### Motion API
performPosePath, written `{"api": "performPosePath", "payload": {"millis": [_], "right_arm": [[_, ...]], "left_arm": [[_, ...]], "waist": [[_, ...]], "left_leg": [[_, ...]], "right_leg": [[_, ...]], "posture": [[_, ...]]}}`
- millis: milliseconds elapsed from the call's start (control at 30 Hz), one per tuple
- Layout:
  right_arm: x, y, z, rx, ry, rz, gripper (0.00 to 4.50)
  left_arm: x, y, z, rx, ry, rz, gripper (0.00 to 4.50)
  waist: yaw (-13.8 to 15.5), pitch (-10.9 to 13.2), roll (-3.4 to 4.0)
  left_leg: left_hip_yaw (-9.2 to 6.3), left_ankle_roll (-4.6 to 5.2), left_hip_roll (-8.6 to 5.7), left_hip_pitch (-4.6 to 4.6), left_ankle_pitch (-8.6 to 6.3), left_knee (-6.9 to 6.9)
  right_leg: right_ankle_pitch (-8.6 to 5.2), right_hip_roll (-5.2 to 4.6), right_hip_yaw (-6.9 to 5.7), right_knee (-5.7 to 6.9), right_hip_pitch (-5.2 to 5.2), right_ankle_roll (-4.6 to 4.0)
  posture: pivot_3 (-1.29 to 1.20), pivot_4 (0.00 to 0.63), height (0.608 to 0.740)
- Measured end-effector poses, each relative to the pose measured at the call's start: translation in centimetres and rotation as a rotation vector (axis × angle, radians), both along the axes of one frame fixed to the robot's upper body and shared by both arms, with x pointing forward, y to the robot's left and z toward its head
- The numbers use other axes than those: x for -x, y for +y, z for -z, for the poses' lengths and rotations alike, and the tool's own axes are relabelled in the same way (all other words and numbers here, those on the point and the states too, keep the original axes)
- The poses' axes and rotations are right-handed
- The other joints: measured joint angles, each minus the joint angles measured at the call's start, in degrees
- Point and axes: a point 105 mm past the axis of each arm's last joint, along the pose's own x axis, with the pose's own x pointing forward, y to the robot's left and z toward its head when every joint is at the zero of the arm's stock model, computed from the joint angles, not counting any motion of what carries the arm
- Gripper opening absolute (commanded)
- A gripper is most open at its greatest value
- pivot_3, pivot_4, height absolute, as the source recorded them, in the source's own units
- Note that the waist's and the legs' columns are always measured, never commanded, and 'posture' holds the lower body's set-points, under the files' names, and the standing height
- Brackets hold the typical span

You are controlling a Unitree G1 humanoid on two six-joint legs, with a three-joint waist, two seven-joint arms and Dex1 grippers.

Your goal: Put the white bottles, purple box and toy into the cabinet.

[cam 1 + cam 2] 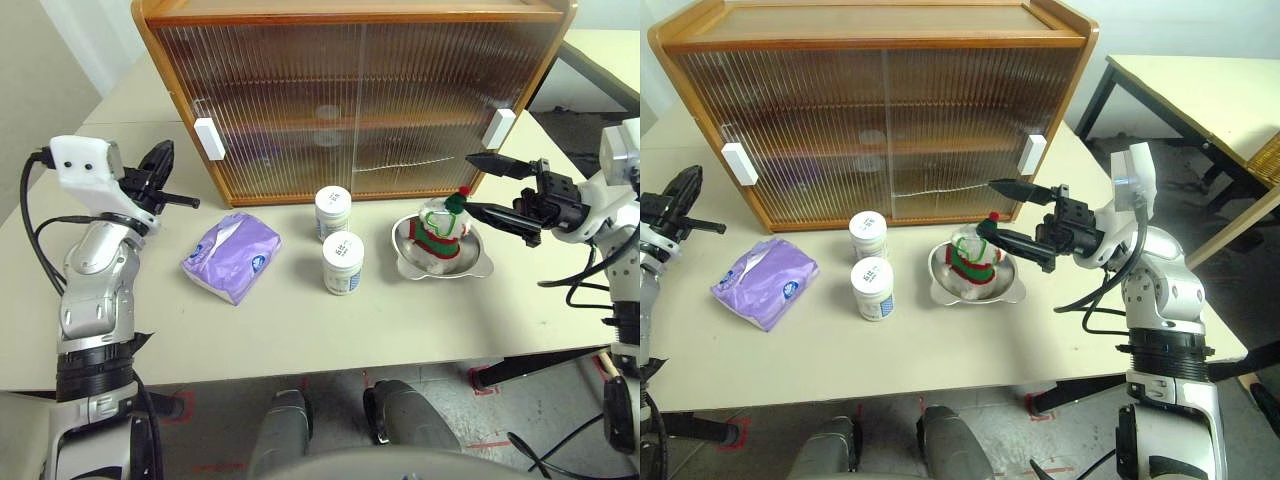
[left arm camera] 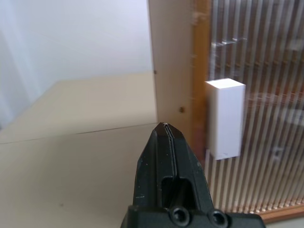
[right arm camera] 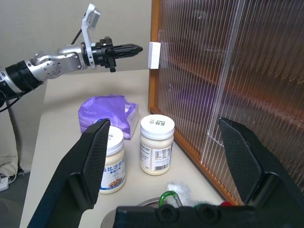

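Both arms are showing silver-grey metal segments joined by black ribbed collars, with black cables looping loosely along them. Each wrist is carrying a white plastic block; the left one is showing two small dark holes. The left gripper [image 1: 185, 201] and right gripper [image 1: 482, 184] are wearing matte black, tapered, pointed fingers on black housings, and two round screws are sitting at each finger base in the wrist views.

the left gripper [image 2: 166, 127] has its black fingers pressed together, tip just short of the cabinet [image 2: 173, 61] at its wooden side panel. beside that panel, a white block handle [image 2: 224, 118] sits on the ribbed translucent door [image 2: 266, 95]. the tan table [image 2: 71, 175] runs up to the cabinet.
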Motion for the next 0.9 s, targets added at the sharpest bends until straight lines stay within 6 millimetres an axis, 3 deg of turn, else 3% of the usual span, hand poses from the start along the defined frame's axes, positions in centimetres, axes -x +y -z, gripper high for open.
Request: {"api": "performPosePath", "payload": {"millis": [667,900], "right_arm": [[-0.2,0.2,0.1,-0.006,0.000,0.010,4.50],[-0.2,0.4,0.2,-0.014,0.001,0.017,4.50]], "left_arm": [[-1.5,-1.4,0.2,0.011,0.008,0.069,0.03],[-2.5,-3.4,0.7,0.026,0.015,0.134,0.03]], "waist": [[-0.2,0.0,0.00],[0.2,0.0,0.02]], "left_leg": [[-0.04,0.04,0.00,0.01,0.02,0.17],[-0.32,0.13,-0.01,-0.01,0.09,0.44]], "right_leg": [[0.06,-0.01,-0.01,0.00,0.09,0.15],[-0.09,-0.06,0.00,0.00,0.23,0.64]], "posture": [[-0.24,0.086,0.740],[-0.26,0.088,0.740]]}}
